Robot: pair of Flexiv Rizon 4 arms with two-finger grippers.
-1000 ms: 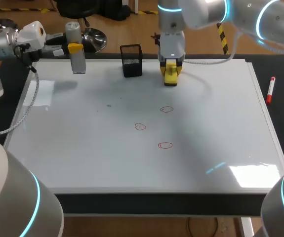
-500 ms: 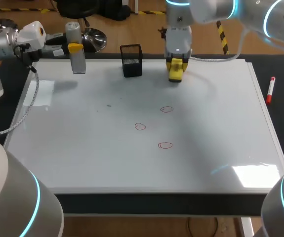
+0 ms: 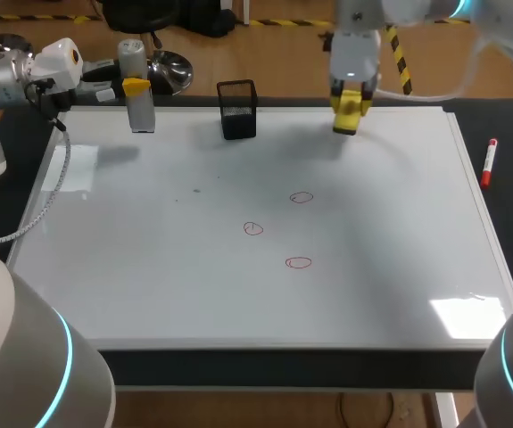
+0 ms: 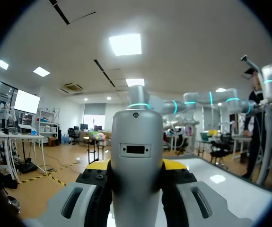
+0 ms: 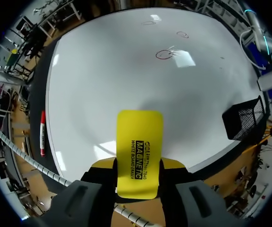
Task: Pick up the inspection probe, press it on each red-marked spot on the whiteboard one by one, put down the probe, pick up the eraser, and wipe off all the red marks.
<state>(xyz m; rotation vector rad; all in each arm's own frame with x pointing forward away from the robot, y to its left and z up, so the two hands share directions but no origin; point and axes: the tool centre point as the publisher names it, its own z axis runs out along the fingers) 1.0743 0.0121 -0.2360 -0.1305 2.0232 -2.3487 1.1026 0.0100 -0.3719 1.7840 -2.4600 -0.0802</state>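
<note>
The right gripper (image 5: 138, 163) was clenched on the yellow eraser (image 5: 139, 137), one yellow fingertip on each long side. The flat pad stuck out ahead of the fingers, which would suit laying its face on the board. In the head view it hung over the far edge of the whiteboard (image 3: 194, 294), right of the middle and apparently lifted off the surface. That height reads as a carry, not a wipe.

The three red marks (image 3: 299, 262) lay nearer, around the board's middle and well apart from the eraser. All three were unwiped, small rings in a loose cluster. The wipe would call for bringing the pad nearer and down onto them.

Just left of the eraser, at the far edge, stood a black mesh holder (image 3: 237, 109). A red marker (image 3: 489, 163) lay off the board's right side.

At the far left corner, the left gripper (image 4: 136, 166) was clamped on the grey probe (image 4: 136, 142), holding it upright between its fingers. There it stood well clear of the marks and of the right arm's path. By the task's order the probe was not yet put down.
</note>
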